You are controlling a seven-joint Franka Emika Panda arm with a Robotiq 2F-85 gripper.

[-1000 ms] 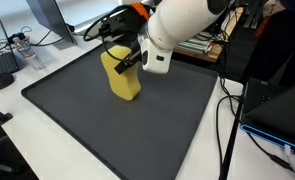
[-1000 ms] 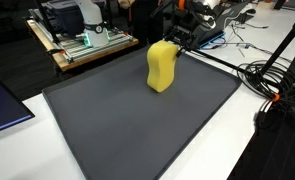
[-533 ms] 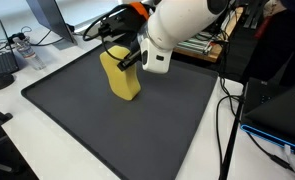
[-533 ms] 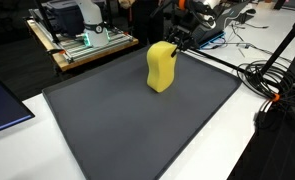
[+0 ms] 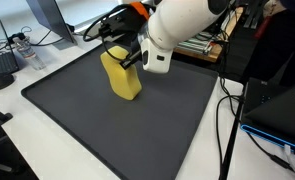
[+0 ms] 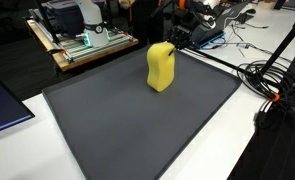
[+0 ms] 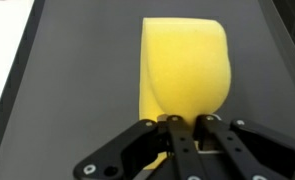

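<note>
A yellow sponge block stands upright on a dark grey mat. The white arm comes down from above, and its black gripper sits at the block's top end. In the wrist view the yellow sponge block fills the centre. The gripper reaches in from the bottom edge, its two black fingers drawn close together and pinching the block's near end. The contact itself is partly hidden behind the fingers.
The mat lies on a white table. Black cables trail along one side of it. A monitor stands behind the mat, a wooden bench with equipment beyond it, and a dark flat device at one corner.
The fingers have closed in on the top of the sponge block. The arm and the block have stayed where they were.
</note>
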